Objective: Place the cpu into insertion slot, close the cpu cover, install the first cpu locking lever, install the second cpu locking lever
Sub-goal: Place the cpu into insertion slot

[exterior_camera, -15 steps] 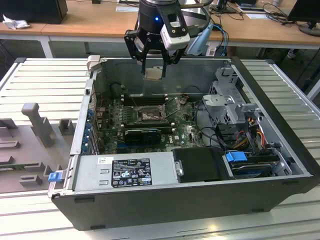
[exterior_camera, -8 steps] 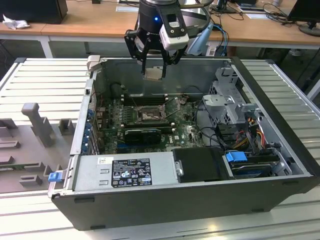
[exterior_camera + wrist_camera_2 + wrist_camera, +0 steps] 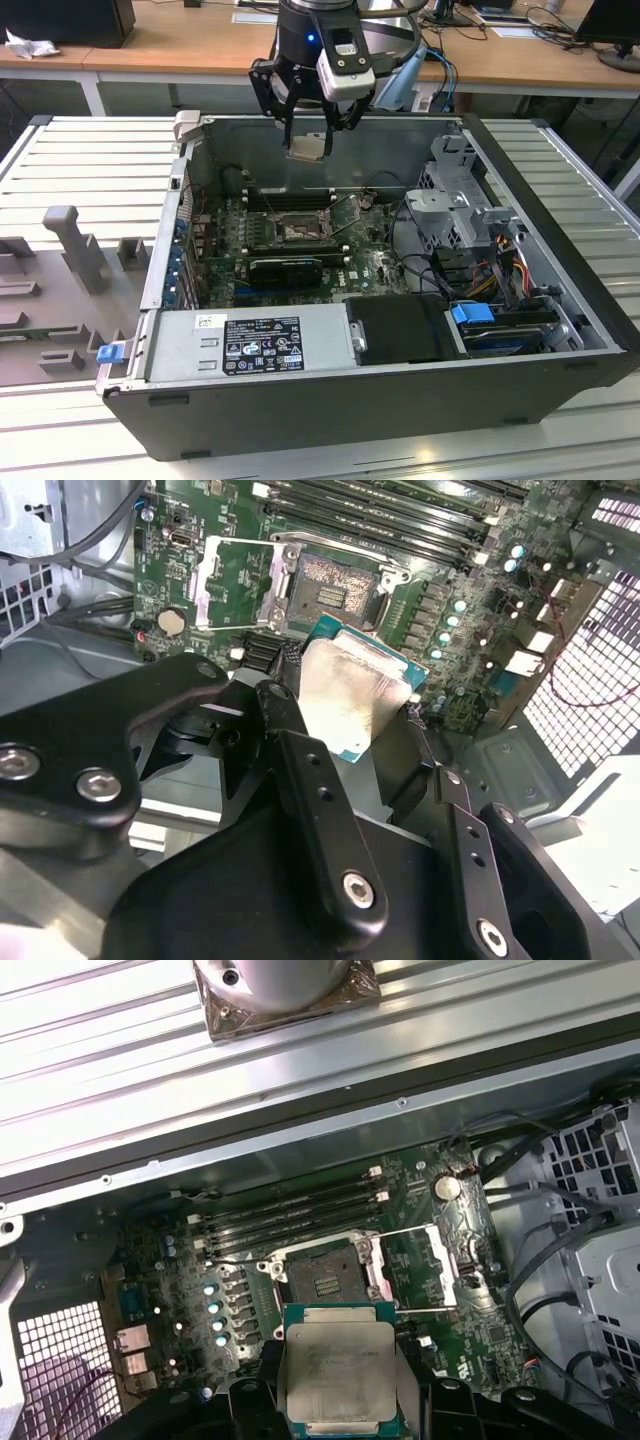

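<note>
Gripper: the gripper (image 3: 308, 141) hangs over the open computer case (image 3: 330, 400), above the far part of the green circuit board (image 3: 375, 270).
Jaws: clenched on the cpu, one finger on each of two opposite edges.
Cpu: the cpu (image 3: 305, 150) is held in the air, well clear of the board. In both wrist views its dull silver top (image 3: 350, 695) (image 3: 335, 1370) faces the camera, with a green edge showing around it.
Insertion slot: the insertion slot (image 3: 335, 583) (image 3: 322, 1278) lies uncovered on the board, and its dark square middle is bare. In the exterior view it (image 3: 297, 231) sits below the gripper and nearer the camera.
Cpu cover: the cpu cover (image 3: 235, 580) (image 3: 420, 1265) is swung open and sits just beside the slot, joined to it along one edge.
Memory slots: long black memory slots (image 3: 290, 1215) run alongside the insertion slot, between it and the case wall.
Support: the case rests on a ribbed metal table (image 3: 90, 150).
</note>
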`<state>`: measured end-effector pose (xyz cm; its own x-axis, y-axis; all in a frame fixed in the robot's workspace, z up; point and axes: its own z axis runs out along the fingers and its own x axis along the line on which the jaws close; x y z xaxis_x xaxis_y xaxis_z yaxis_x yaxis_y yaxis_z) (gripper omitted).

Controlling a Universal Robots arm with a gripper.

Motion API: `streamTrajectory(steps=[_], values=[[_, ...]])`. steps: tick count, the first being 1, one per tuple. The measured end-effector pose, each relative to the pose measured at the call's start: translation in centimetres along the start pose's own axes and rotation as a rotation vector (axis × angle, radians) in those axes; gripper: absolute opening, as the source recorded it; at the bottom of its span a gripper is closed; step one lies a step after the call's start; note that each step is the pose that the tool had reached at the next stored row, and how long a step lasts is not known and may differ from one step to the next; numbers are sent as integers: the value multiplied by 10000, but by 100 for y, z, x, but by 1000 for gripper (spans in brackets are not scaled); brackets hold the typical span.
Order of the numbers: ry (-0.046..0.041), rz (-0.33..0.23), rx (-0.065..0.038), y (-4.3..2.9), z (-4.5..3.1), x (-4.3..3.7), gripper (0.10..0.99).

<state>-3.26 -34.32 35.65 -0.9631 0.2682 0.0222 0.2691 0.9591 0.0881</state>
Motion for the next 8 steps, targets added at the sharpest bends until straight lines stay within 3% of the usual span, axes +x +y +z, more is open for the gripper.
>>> streamTrajectory(steps=[8], values=[[-33, 369, -9, 0, 2, 0, 529]])
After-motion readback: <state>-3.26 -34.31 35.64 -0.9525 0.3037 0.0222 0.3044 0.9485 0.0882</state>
